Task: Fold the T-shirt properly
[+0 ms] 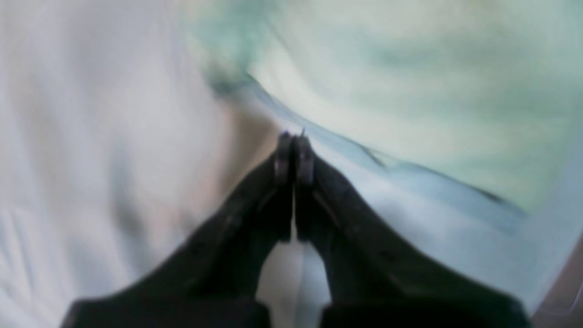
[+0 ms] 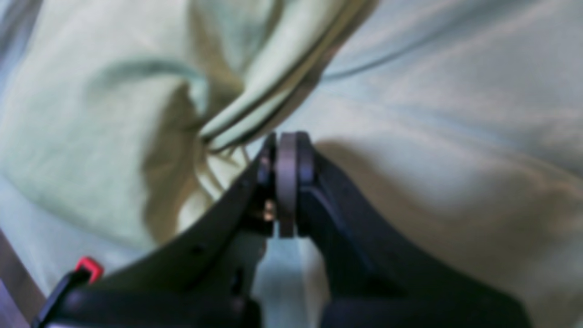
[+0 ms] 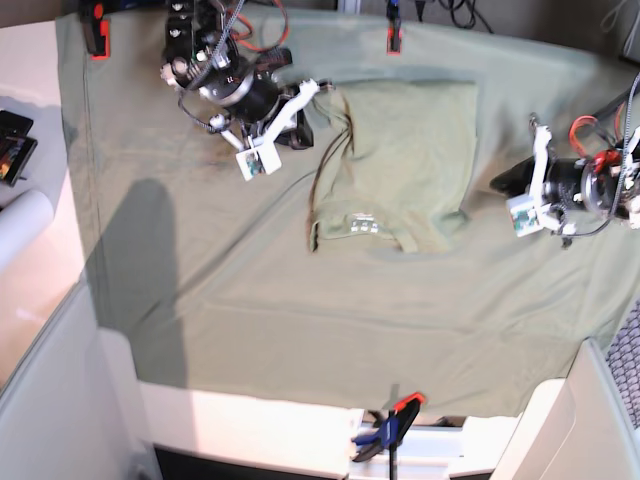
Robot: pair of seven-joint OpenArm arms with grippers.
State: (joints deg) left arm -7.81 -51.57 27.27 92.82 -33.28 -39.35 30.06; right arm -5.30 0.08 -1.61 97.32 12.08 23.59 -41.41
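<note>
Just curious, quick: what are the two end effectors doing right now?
Left end effector: closed, holding nothing.
Right end effector: closed; nothing visibly held.

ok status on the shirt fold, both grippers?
Left gripper shut, empty, beside the T-shirt. Right gripper shut at a bunched shirt edge; a grip can't be confirmed. Shirt partly folded on the table cloth. Nothing in the way.

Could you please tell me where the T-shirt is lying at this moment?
In the base view the T-shirt lies partly folded on the table cloth, upper centre, between the right gripper and the left gripper.
</note>
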